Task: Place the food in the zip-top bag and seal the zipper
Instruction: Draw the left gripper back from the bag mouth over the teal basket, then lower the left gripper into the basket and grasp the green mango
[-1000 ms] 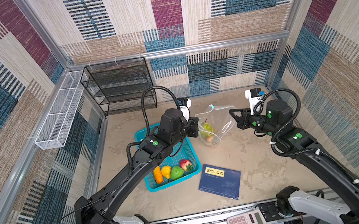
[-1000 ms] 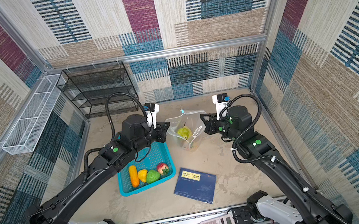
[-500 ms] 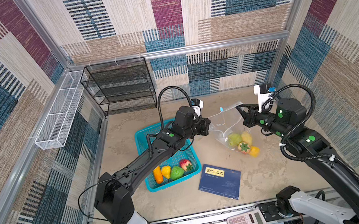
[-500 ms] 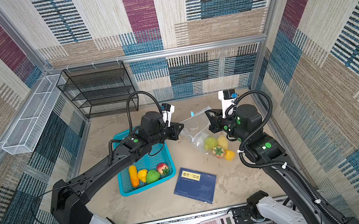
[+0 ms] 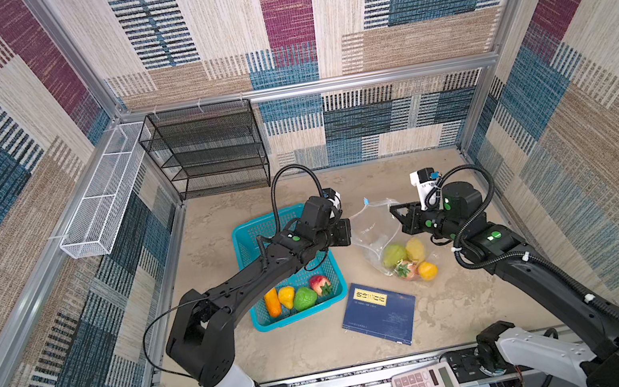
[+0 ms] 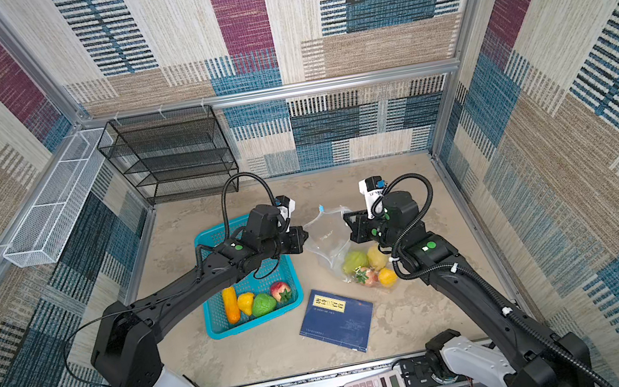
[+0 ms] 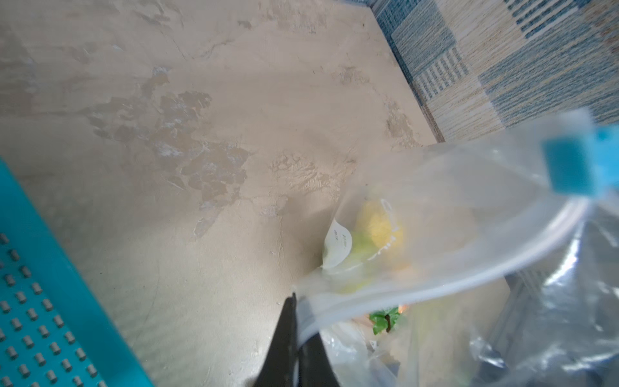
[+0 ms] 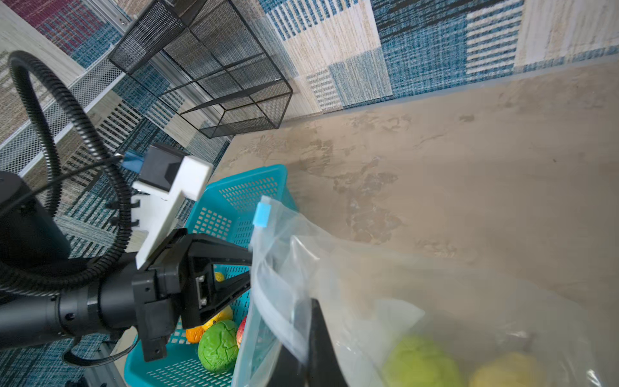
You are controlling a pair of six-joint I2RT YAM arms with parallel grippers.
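While the bag's mouth hangs between your two arms, read the table (image 5: 464,304) from its front edge: a blue book (image 5: 379,314) lies there, and just behind it to the left the teal basket (image 5: 302,317) holds four pieces of food (image 5: 304,298), orange, yellow, green and red, bunched at its front end. Right of the basket, the zip-top bag (image 5: 372,231) rests its belly on the table with four more pieces inside, its mouth lifted toward the back edge. Your left gripper (image 5: 349,231) meets the mouth's left lip. Its fingers (image 7: 284,335) stand a sliver apart with the zipper (image 7: 435,288) strip between them, and you cannot tell whether they truly clamp it. Your right gripper (image 5: 392,211) is closed tight on the opposite lip. Both lips run away from the fingertips and meet at the light-blue slider (image 7: 569,167), which sits beyond both grippers at the mouth's far end. The right looks marginally nearer. Sealing, I judge, means drawing that slider along the strip toward the front.
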